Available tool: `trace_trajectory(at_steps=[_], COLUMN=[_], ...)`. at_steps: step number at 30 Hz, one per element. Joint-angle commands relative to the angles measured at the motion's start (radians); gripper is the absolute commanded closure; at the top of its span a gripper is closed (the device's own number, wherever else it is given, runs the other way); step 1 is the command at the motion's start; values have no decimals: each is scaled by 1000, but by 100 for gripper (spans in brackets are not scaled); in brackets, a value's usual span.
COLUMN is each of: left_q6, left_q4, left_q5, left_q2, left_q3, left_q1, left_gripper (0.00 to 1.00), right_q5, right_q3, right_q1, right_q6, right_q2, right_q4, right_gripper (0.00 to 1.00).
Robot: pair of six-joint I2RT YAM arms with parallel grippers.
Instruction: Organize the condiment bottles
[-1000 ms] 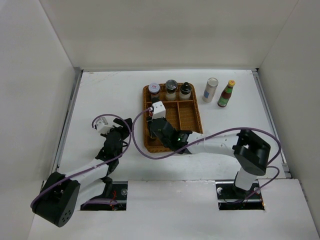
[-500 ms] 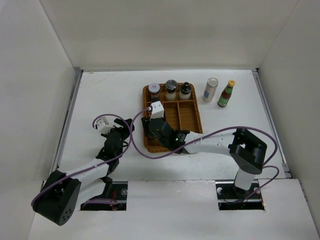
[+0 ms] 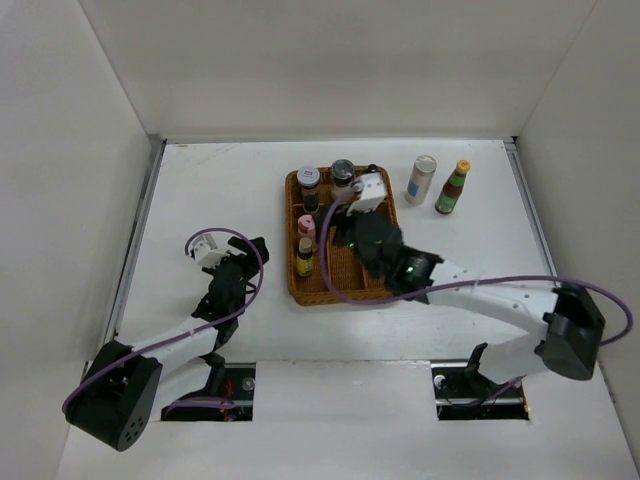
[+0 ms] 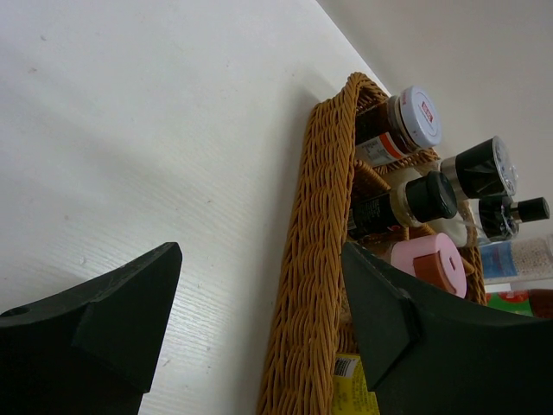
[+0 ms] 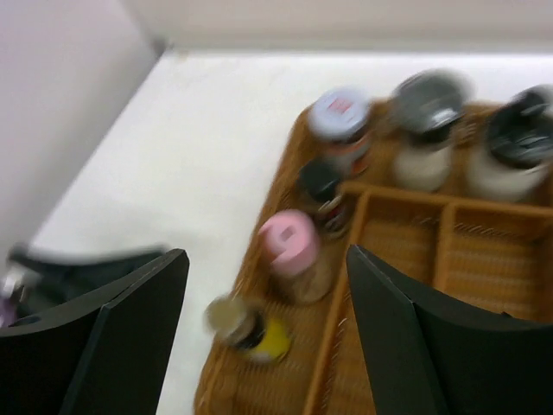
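Just a brown wicker tray (image 3: 291,250) sitting flat on a white table (image 3: 220,190), a bit back of the middle and well apart from the sides. Woven dividers (image 5: 449,212) split it into a row of small pockets at the far end and longer slots running toward the near end. Plain white walls (image 3: 330,70) box the table in at the back, left and right.
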Motion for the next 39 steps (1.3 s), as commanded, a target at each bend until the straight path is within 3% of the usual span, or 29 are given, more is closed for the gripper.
trace_trajectory(at_steps=[1, 6, 13, 20, 33, 36, 39], left_q6=[-11, -11, -13, -15, -15, -15, -15], left_q4=[42, 42, 42, 54, 54, 57, 62], left_q5=[11, 17, 22, 26, 26, 26, 26], left_q2=[-7, -13, 1, 10, 15, 22, 24], left_q3=[22, 20, 23, 22, 23, 25, 25], left_q1=[1, -1, -8, -7, -5, -5, -5], left_gripper=[26, 26, 26, 26, 26, 26, 26], right_q5=[5, -1, -44, -46, 20, 6, -10], right_q3=[-39, 42, 269, 383, 439, 461, 467], right_q1=[-180, -482, -676, -719, -745, -751, -754], right_q6=[10, 14, -72, -89, -85, -94, -94], right_q2=[-74, 13, 221, 360, 467, 492, 490], right_q4=[-4, -110, -186, -219, -246, -246, -227], right_gripper=[19, 12, 9, 8, 9, 14, 38])
